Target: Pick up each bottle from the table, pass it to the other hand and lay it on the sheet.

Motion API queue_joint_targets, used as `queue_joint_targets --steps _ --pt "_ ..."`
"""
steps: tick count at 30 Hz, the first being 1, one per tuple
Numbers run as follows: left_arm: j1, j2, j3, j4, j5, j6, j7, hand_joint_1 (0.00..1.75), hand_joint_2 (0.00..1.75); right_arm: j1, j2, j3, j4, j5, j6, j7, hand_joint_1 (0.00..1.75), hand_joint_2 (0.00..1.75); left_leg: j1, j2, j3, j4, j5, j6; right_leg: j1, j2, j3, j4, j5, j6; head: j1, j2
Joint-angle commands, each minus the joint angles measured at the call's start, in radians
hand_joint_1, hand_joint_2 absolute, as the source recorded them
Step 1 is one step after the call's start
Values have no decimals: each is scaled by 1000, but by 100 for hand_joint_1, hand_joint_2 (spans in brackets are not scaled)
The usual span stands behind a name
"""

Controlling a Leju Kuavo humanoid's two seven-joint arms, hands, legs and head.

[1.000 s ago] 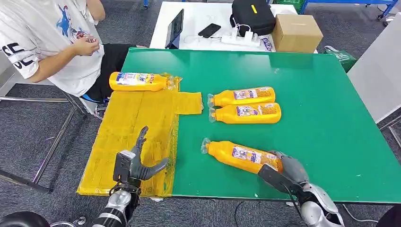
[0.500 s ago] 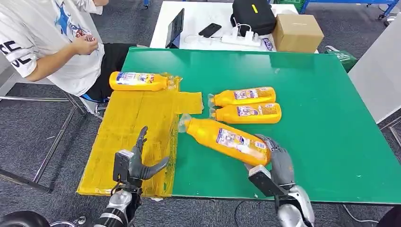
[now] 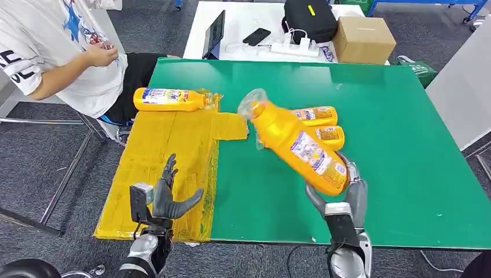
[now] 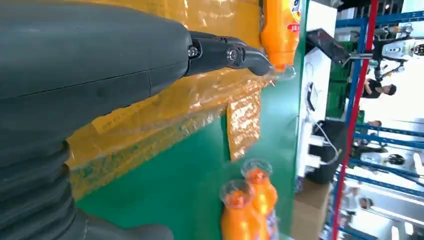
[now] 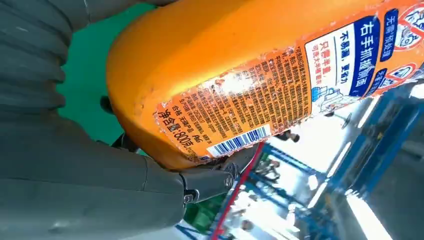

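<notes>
Near edge: the left hand (image 3: 165, 197), fingers spread and holding nothing, hovers over the yellow sheet (image 3: 168, 150). The right hand (image 3: 341, 194) grips the base of a raised bottle (image 3: 295, 142), tilted above the green table (image 3: 394, 145) with its clear cap pointing up and away. Behind it, two bottles (image 3: 319, 124) lie side by side on the table. Farther off, a fourth bottle (image 3: 168, 99) lies across the sheet's far end. A seated person (image 3: 58, 52) is at the far left.
</notes>
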Motion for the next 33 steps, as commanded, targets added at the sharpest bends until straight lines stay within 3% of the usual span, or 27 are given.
queue_joint_targets --steps 1,12,15,26,33 --pt "65 6 -36 -125 226 -229 94 0 175 -12 56 -74 101 -41 74 -12 175 175 1 1 4 0 -2 -1 1 0 4 -1 -1 -1 0 0" --pt "111 33 -181 -225 510 -490 184 0 175 -30 87 49 328 -37 189 -88 175 175 1 2 4 -1 -2 -1 2 1 5 -2 0 -2 0 0" --pt "101 37 -221 -217 509 -491 184 0 175 -51 96 110 393 -25 188 -96 175 175 1 2 3 -1 -1 -1 1 1 3 -2 0 -1 0 0" --pt "100 39 -219 -216 511 -492 182 0 175 -54 91 108 392 -25 188 -96 175 175 0 2 3 -1 -1 -1 1 1 3 -1 0 -1 0 0" --pt "65 42 -276 -152 460 -467 176 0 175 -117 130 266 518 -40 223 -96 175 175 1 3 4 -1 -1 -1 1 2 4 -1 0 -2 0 0"
